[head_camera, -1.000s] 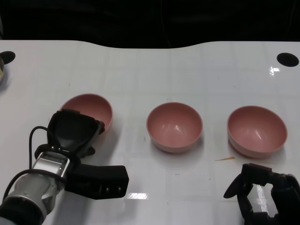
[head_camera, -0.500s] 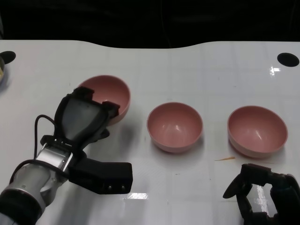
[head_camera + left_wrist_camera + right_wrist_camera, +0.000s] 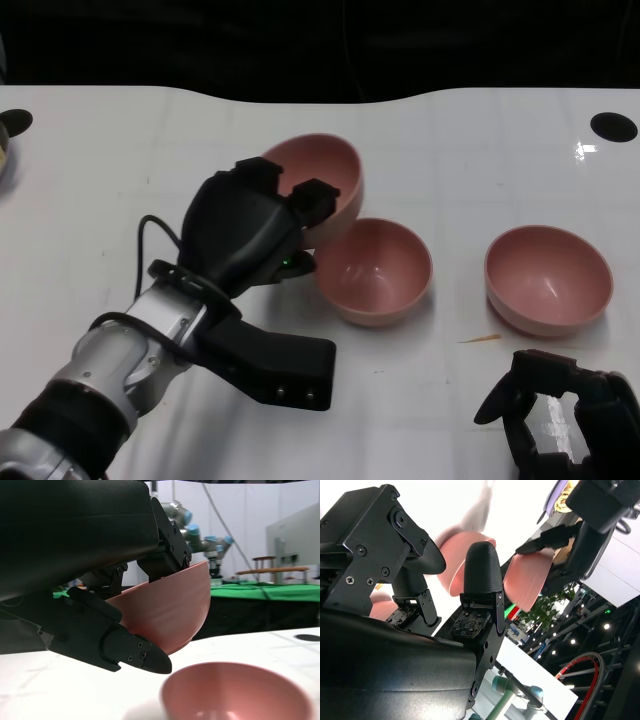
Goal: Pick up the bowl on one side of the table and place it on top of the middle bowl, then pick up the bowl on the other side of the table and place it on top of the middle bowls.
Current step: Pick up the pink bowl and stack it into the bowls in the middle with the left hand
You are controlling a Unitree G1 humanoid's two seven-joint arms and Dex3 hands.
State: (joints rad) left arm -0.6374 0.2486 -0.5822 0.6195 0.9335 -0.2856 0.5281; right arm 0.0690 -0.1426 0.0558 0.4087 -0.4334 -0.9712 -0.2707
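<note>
Left hand (image 3: 255,225) grips a pink bowl (image 3: 325,180) by its near rim, fingers hooked over the edge, thumb beneath the outer wall. The left wrist view confirms the pinch: the carried bowl hangs clear of the counter (image 3: 150,150), tilted, mouth facing up and towards the hand. The tilt likely follows from a one-sided rim grip. In the head view the carried bowl sits centre frame, just up and left of the middle bowl (image 3: 374,268), overlapping its far-left rim in the picture; the wrist view shows a gap between them, so no contact.

Judgement: mid-transfer on the first stack. The bowl probably needs levelling and centring over the middle bowl before release, or it may seat crooked.

Third bowl (image 3: 548,277) rests on the counter at right of frame, untouched, a thin stick (image 3: 480,339) just below it. Right hand (image 3: 560,410) at lower right holds nothing, fingers loosely curled and apart, presumably waiting for its turn.
</note>
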